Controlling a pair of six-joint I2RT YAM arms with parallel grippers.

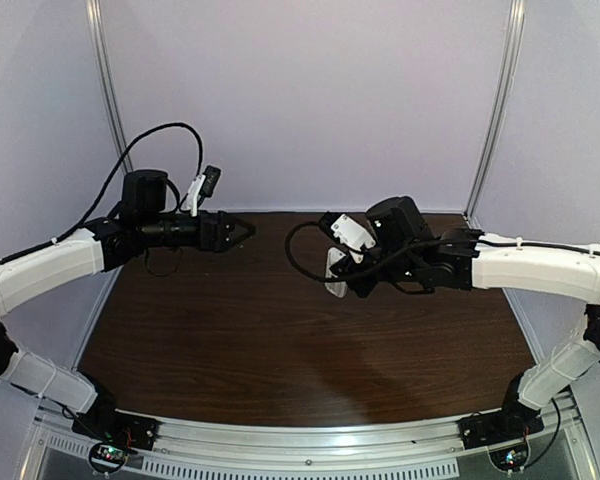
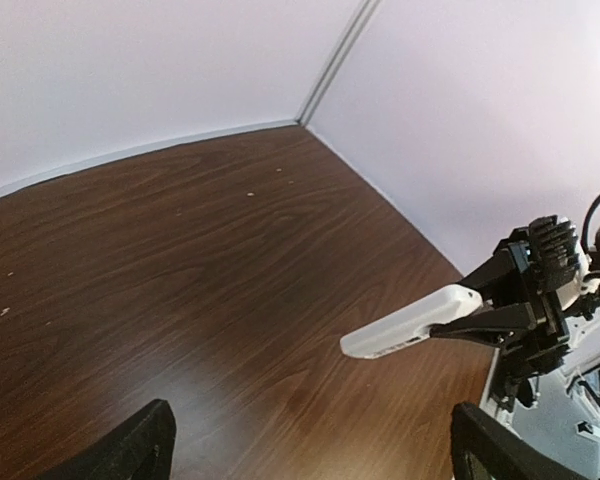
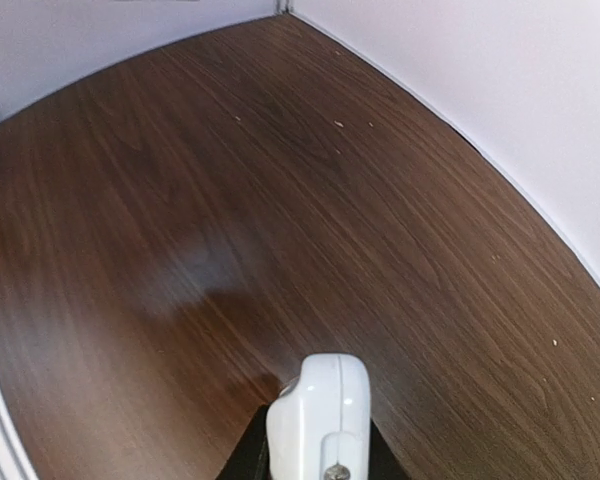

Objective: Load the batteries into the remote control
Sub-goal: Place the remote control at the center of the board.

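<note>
Remote control [image 2: 405,328] aloft, clamped in right end effector [image 2: 470,312]

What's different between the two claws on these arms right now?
The left gripper stands wide open and empty; the right gripper is shut on the white remote control. Nothing sits between the left gripper's black fingers, while the remote sticks out well past the right gripper's fingers. Both hang in the air above the brown table, roughly facing each other.

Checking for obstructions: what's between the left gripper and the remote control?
Nothing; top external view shows only air over bare table between the left gripper, jaws open, and the remote control.
</note>
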